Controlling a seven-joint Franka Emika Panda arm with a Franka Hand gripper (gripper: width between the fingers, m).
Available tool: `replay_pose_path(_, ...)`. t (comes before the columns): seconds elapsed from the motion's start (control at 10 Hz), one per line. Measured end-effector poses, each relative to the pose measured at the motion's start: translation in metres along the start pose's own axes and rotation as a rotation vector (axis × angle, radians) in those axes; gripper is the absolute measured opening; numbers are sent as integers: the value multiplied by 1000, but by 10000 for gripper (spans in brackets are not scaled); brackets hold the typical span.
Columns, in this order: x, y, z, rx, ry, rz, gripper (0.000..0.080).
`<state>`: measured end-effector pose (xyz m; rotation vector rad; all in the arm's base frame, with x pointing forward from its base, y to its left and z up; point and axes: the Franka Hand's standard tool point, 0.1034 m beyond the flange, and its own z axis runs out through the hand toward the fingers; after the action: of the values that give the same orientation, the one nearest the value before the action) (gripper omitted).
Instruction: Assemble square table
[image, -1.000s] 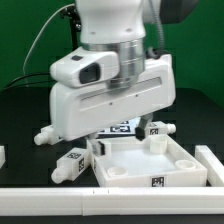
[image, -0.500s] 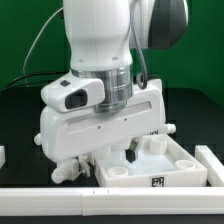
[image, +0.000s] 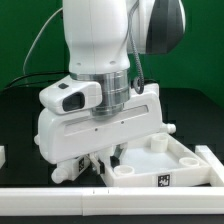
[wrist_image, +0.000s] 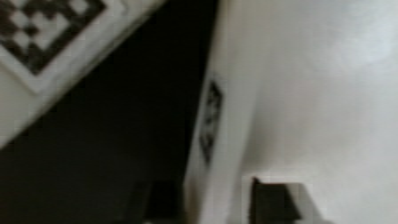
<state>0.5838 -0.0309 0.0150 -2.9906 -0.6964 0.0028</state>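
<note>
The square table's white panel, with a raised rim and corner sockets, lies on the black table at the exterior view's lower right. My gripper is down at its near-left corner, and its wide white body hides the far-left one. In the wrist view the two dark fingertips stand on either side of the panel's white wall, which carries a small tag; my gripper is closing on that wall. One white leg lies to the left of the panel, and another leg lies behind it.
A white border strip runs along the front and another strip stands at the exterior view's right. A white tagged surface shows across a black gap in the wrist view. A green wall stands behind.
The arm came down and towards the exterior view's left onto the panel's corner. The jaws, wide apart before, are closing on the panel's wall.
</note>
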Motion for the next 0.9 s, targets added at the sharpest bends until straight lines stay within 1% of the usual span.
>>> replay_pose_path(0.1, 1, -1, -1, -2, 5, 36, 69)
replay_pose_path(0.2, 2, 1, -1, -17, 18, 130, 54)
replay_pose_path(0.3, 4, 1, -1, -26, 30, 215, 54)
replay_pose_path(0.4, 7, 2, -2, -27, 39, 292, 54)
replay_pose_path(0.6, 20, 5, -2, -19, 57, 394, 54)
replay_pose_path(0.7, 25, 5, 1, -3, 57, 458, 54)
replay_pose_path(0.8, 26, 3, 1, -10, 55, 505, 54)
replay_pose_path(0.9, 26, 3, 1, -29, 50, 523, 54)
